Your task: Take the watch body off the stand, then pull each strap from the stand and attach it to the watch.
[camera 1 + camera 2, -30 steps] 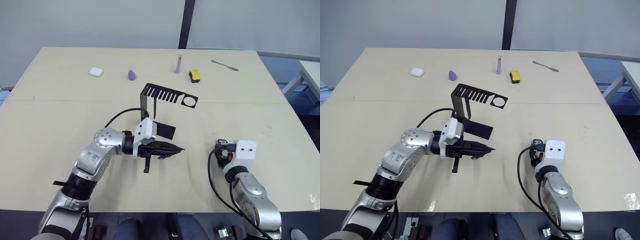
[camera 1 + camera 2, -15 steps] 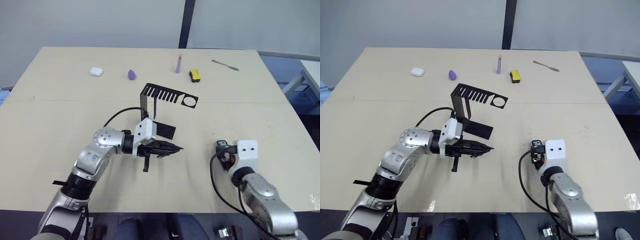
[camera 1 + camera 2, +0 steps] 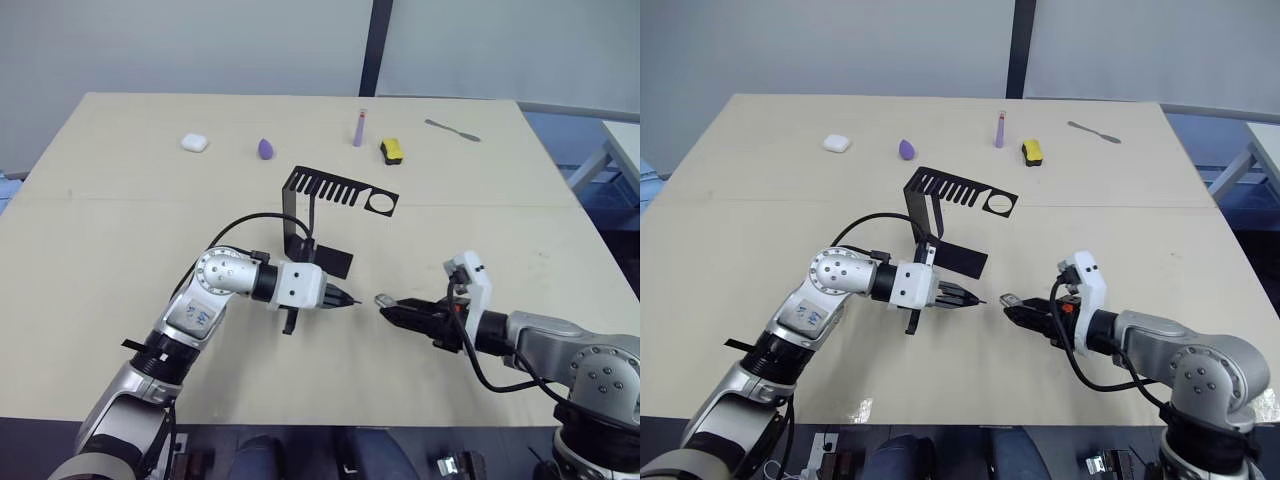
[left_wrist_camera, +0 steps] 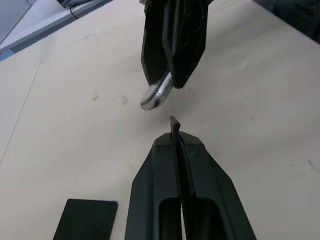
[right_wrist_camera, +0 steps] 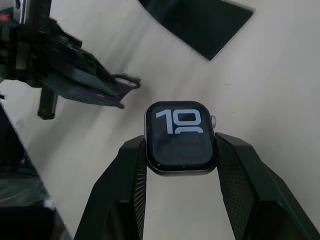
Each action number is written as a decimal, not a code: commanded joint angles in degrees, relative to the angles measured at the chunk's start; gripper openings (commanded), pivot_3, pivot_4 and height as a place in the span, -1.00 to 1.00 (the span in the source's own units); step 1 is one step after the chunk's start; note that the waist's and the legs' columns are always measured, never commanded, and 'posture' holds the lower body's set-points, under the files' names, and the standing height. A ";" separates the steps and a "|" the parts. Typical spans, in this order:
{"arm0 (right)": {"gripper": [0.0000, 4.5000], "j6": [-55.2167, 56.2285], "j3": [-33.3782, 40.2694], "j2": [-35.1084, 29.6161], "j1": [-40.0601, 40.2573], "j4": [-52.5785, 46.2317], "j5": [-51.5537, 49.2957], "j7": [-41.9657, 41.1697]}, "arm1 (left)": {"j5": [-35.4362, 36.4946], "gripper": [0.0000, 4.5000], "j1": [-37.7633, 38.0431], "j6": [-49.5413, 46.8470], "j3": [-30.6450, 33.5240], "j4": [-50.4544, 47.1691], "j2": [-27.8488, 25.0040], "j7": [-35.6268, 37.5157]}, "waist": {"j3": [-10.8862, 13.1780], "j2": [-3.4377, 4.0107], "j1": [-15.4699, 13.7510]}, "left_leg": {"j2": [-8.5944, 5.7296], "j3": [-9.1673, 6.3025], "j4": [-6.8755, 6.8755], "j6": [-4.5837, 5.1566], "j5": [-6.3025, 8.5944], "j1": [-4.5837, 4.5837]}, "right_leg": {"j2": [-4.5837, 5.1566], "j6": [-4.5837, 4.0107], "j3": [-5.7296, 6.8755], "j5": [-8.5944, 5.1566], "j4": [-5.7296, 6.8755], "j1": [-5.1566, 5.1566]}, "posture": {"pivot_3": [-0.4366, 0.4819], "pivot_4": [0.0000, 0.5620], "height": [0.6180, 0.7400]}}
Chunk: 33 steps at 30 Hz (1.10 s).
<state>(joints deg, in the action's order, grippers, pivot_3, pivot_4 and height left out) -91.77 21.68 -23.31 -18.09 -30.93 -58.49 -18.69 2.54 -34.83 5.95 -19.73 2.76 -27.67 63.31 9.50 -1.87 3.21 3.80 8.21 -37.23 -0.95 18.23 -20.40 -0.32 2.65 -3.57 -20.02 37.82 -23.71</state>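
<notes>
- R pincer [image 5: 181, 150] clamps the watch body [image 5: 181, 137] betw. its two fingers, screen w/ light digits facing the wrist cam; body pokes out past the fingertips, silver rim visible.
- L pincer [image 4: 174, 131] closed on a strap [image 4: 175, 125]: thin dark strip sandwiched betw. the fingers, its end sticking out just past the tips.
- The two pincers point at each other, tip to tip, low over the surface [image 3: 120, 220]. Strap end is near the watch body but apart from it, small gap betw. them.
- The stand [image 3: 318, 205] is just behind the L pincer, upright, comb-slot arm w/ round hole reaching out toward the R pincer's side; its flat black base lies right beside the L fingers.
- Can't tell where the 2nd strap is.
- Well beyond both pincers, along the far edge of the surface: white case [image 3: 194, 143], purple egg-shaped item [image 3: 265, 149], upright lilac tube [image 3: 358, 129], yellow-and-black block [image 3: 391, 151], grey metal tool [image 3: 451, 130].
- Black cable [image 3: 245, 225] loops from the L arm's wrist up toward the stand.
</notes>
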 commanded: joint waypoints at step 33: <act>-0.33 14.67 -10.24 -12.61 -1.65 12.76 -38.46 30.18 | -3.21 -1.00 -1.12 0.83 0.08 1.71 1.82 -3.62 | 0.00 0.00 0.31 | 0.02 0.02 0.00 0.02 -0.01 -0.04 | 0.00 0.02 0.00 0.00 -0.01 -0.03 | -0.05 -0.47 1.00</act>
<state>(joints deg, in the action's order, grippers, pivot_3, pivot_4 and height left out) -78.99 11.90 -35.01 -19.73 -17.62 -94.28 10.84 -0.89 -35.47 6.71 -20.38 5.30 -25.91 60.12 9.50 -1.87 3.51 3.82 8.23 -37.23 -0.93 18.23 -20.45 -0.32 2.66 -3.57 -20.02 37.81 -23.73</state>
